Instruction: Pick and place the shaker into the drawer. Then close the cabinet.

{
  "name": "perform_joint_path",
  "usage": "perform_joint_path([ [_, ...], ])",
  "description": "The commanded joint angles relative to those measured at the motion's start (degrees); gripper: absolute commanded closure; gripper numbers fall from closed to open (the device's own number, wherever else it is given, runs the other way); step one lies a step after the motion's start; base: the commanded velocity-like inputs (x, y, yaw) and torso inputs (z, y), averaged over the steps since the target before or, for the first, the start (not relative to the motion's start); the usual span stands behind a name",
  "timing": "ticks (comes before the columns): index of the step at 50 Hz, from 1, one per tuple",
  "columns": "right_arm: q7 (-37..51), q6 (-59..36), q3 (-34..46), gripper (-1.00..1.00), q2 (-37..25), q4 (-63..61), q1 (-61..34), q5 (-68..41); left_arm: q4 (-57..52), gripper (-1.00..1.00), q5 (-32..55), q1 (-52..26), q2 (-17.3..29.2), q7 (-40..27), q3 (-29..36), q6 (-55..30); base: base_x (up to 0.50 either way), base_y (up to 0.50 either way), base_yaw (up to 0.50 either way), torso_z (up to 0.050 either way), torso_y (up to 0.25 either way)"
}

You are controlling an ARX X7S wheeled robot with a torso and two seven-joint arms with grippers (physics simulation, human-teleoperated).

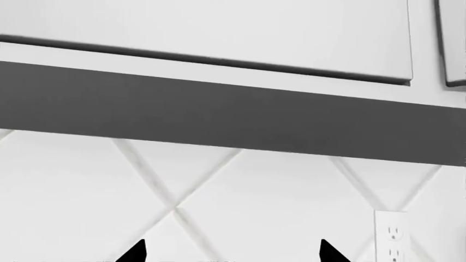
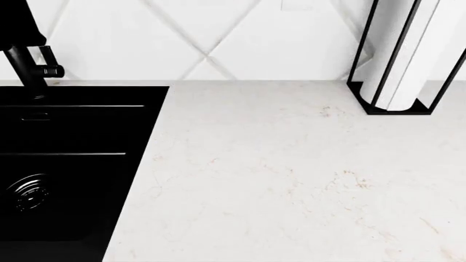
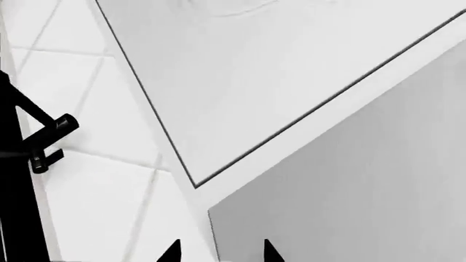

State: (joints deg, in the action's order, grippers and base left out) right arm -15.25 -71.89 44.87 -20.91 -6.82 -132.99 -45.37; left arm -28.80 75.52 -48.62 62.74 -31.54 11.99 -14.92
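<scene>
No shaker, no drawer in sight.
Left gripper [image 1: 231, 252] spread, empty, facing wall tiles beside outlet [image 1: 393, 234]; right gripper [image 3: 220, 251] spread, empty, near faucet [image 3: 43, 144].

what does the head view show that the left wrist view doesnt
Only the head view shows the countertop, the black sink, the black faucet and the paper towel holder. Only the left wrist view shows the upper cabinets, a wall outlet and the open left gripper, its fingertips apart. Both share the white diamond-tiled wall. Neither shows the shaker or the drawer.
</scene>
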Motion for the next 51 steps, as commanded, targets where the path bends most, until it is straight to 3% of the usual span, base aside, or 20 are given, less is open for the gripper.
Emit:
perform_joint_path([
  [1, 4.36, 16.85, 0.92, -1.00, 1.61, 46.71, -1.81, 40.26, -0.32, -1.00, 0.03, 0.64, 0.34, 0.14, -0.11, -0.10, 0.00, 0.00, 0.00, 0.000, 0.000],
  [3, 1.94, 21.07, -2.51, -1.00, 4.13, 54.29, -1.97, 46.34, -0.47, -1.00, 0.07, 0.76, 0.50, 0.10, -0.18, -0.13, 0.00, 0.00, 0.00, 0.000, 0.000],
  [10, -4.99, 31.75, -27.88, -1.00, 11.24, 74.56, -2.01, 82.22, -1.03, -1.00, 0.08, 1.58, 1.23, 0.09, -0.41, -0.20, 0.00, 0.00, 0.00, 0.001, 0.000],
  [16, -5.06, 32.67, -33.34, -1.00, 11.58, 80.86, -2.01, 90.75, -1.29, -1.00, 0.16, 1.91, 1.80, 0.04, -0.49, -0.50, 0.00, 0.00, 0.00, 0.000, 0.000],
  [18, -5.20, 32.12, -31.99, -1.00, 11.56, 81.77, -2.01, 90.03, -1.55, -1.00, 0.29, 2.36, 2.18, -0.03, -0.68, -0.47, 0.00, 0.00, 0.00, 0.000, 0.000],
  [21, -5.34, 30.06, -23.90, -1.00, 11.24, 81.80, -2.00, 83.39, -1.97, -1.00, 0.42, 3.83, 3.14, -0.08, -1.28, -0.04, 0.00, 0.00, 0.00, 0.000, 0.000],
  [31, -5.39, 22.36, 10.08, -1.00, 10.35, 81.81, -1.33, 51.24, -1.33, -1.00, 0.62, 7.73, 6.06, -0.23, -3.93, 1.61, 0.00, 0.00, 0.00, 0.000, 0.000],
  [41, -5.39, 22.36, 10.08, -1.00, 10.35, 81.81, -1.33, 51.24, -0.47, -1.00, 0.32, 13.18, 8.33, -0.35, -6.86, 3.95, 0.01, 0.00, 0.00, 0.000, 0.000],
  [51, -5.39, 22.36, 10.08, -1.00, 10.35, 81.81, -1.33, 51.24, -1.20, -1.00, -0.11, 11.84, 6.25, -0.23, -5.12, 3.06, 0.01, 0.00, 0.00, 0.001, 0.000],
])
